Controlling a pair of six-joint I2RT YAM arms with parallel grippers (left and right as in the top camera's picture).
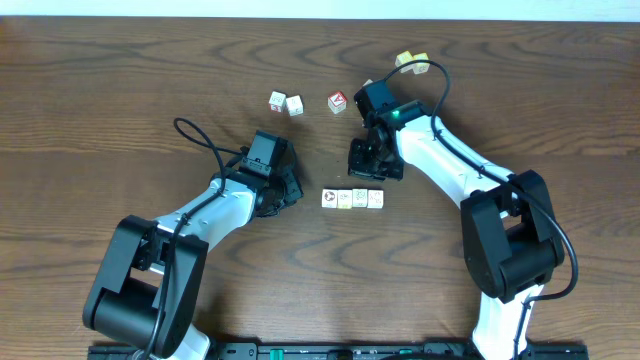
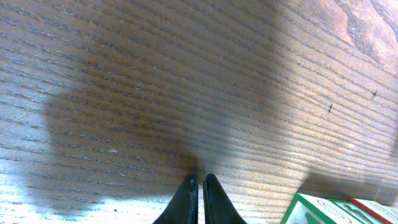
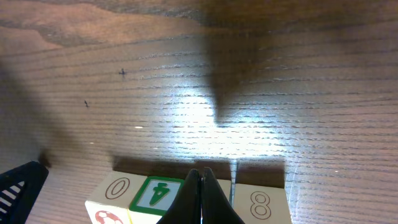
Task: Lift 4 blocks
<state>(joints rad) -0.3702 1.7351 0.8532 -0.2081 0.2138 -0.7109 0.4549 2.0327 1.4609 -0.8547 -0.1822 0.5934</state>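
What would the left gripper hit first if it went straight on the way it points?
Bare table. In the left wrist view the left gripper, jaws shut, aims at wood only; the blocks sit off at the lower right, out of that line. Depth is unclear.

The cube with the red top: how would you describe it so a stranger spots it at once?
On the wooden table, look past the row of four white blocks in the middle, toward the far edge. There lies the red-topped cube; that red top sets it apart from the two white cubes to its left.
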